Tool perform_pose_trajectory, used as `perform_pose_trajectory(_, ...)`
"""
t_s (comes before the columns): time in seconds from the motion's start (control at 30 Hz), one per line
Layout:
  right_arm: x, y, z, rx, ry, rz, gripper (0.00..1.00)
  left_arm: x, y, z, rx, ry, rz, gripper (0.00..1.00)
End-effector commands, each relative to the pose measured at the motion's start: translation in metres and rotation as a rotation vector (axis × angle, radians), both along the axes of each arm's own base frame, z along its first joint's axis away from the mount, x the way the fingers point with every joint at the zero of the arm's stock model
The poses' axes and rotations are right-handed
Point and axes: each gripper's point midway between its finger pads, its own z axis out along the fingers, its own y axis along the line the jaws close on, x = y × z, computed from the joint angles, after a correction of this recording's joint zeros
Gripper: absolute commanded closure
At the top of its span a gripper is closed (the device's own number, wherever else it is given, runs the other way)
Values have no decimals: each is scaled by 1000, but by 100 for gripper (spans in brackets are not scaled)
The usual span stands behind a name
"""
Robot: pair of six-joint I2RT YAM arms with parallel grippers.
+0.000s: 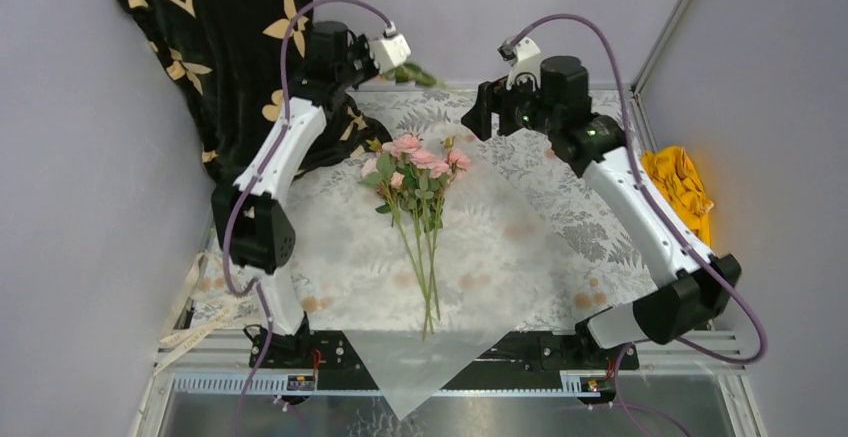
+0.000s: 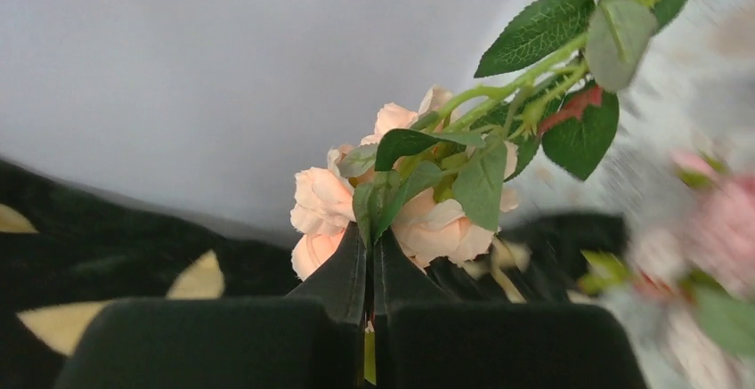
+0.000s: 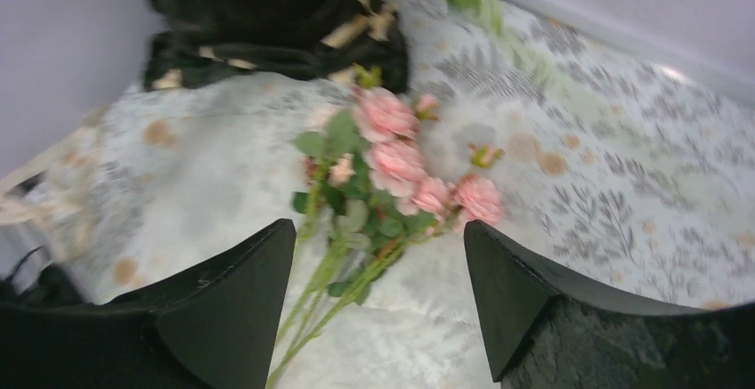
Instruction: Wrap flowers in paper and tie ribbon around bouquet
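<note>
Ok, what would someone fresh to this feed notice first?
The pink roses lie in the middle of the white paper, stems toward the near edge. The left gripper is raised at the back by the black cloth, shut on a pale rose sprig. The right gripper is open, facing the bunch.

One paper sheet [image 1: 470,247], one rose bunch [image 1: 415,172], one sprig [image 2: 481,184]

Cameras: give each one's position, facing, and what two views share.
Top: above and behind the bases, looking down on table and arms.
Left wrist: on that arm, faces the wall; shut left claw pinches a sprig.
Right wrist: on that arm, looks down past the open right claw at the flowers.
Shared: top and right wrist show the flowers.
</note>
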Motion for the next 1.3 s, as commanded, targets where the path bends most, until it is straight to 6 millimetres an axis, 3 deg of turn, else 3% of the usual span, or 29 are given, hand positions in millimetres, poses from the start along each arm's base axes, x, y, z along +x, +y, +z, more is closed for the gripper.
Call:
perform_pose_trajectory(0.0, -69, 17, 60, 51, -5, 309, 21, -76, 16, -30, 216, 175, -3, 100)
perform_pose_trajectory(0.1, -76, 22, 54, 70, 36, 346, 17, -115, 9, -19, 252, 209, -27, 100)
perform_pose_trajectory(0.17, -67, 27, 37, 84, 84, 331, 14, -149, -6, -16, 293, 256, -79, 100)
perform_pose_trajectory(0.23, -56, 33, 23, 78, 113, 333, 1, -181, -18, -15, 341, 279, -124, 100)
perform_pose_trajectory(0.33, -51, 53, 15, 147, 124, 409, 0, -213, -27, -15, 352, 316, -147, 100)
perform_pose_trajectory(0.43, -56, 69, -6, 152, 141, 490, 0, -227, -30, -10, 322, 324, -139, 100)
perform_pose_trajectory(0.6, -74, 83, -58, 161, 246, 603, 0, -237, -36, -1, 266, 321, -135, 100)
perform_pose_trajectory(0.73, -99, 89, -63, 233, 267, 704, 0, -240, -35, -9, 278, 336, -137, 100)
perform_pose_trajectory(0.87, -104, 96, -74, 236, 266, 675, 2, -239, -40, -10, 257, 337, -145, 100)
perform_pose_trajectory(0.93, -101, 100, -89, 219, 291, 642, 12, -239, -43, -5, 239, 330, -153, 100)
perform_pose_trajectory(0.97, -100, 102, -94, 225, 303, 632, 24, -238, -44, -3, 230, 330, -151, 100)
perform_pose_trajectory(1.1, -89, 109, -87, 326, 323, 533, 93, -234, -43, -4, 202, 348, -107, 100)
perform_pose_trajectory(1.13, -86, 109, -84, 362, 320, 491, 100, -233, -43, -5, 190, 357, -91, 100)
perform_pose_trajectory(1.23, -74, 109, -83, 456, 313, 333, 100, -225, -37, -9, 128, 385, 23, 100)
perform_pose_trajectory(1.27, -68, 108, -89, 468, 325, 244, 100, -223, -34, -11, 106, 394, 72, 35)
